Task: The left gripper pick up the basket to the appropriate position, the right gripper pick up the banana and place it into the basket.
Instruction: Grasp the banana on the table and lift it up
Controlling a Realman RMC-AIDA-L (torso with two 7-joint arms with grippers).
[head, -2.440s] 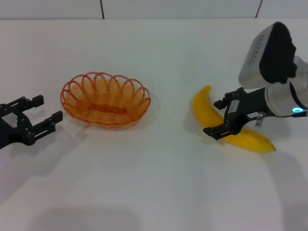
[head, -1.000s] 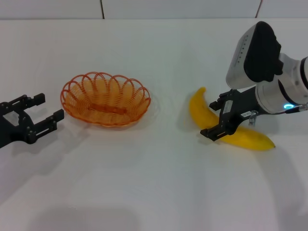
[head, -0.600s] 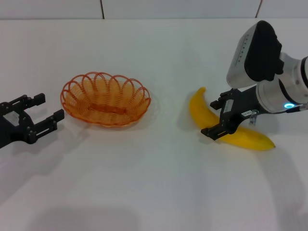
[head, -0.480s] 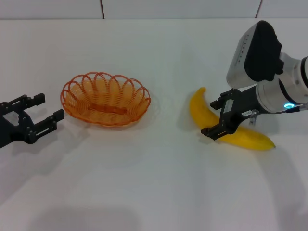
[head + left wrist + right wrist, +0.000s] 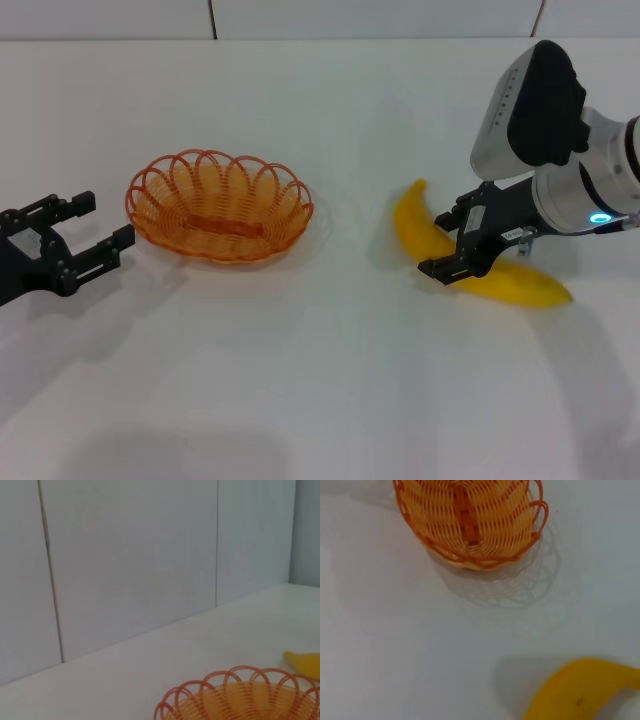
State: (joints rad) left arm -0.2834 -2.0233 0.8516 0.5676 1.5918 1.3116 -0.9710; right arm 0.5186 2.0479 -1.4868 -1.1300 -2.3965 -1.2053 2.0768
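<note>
The orange wire basket (image 5: 218,205) stands on the white table, left of centre; it also shows in the left wrist view (image 5: 240,700) and the right wrist view (image 5: 470,520). My left gripper (image 5: 105,220) is open and empty, just left of the basket and not touching it. The yellow banana (image 5: 520,282) lies at the right, one tip pointing away from me; it also shows in the left wrist view (image 5: 305,662) and the right wrist view (image 5: 575,695). My right gripper (image 5: 447,243) is open across the banana's middle, low over the table.
The white table (image 5: 320,380) stretches wide between basket and banana and toward me. A tiled white wall (image 5: 300,15) runs along the far edge. The right arm's white-grey wrist (image 5: 530,100) rises above the banana.
Over the earlier frames my right gripper and the banana shifted a little to the left together. My left gripper and the basket have not moved.
</note>
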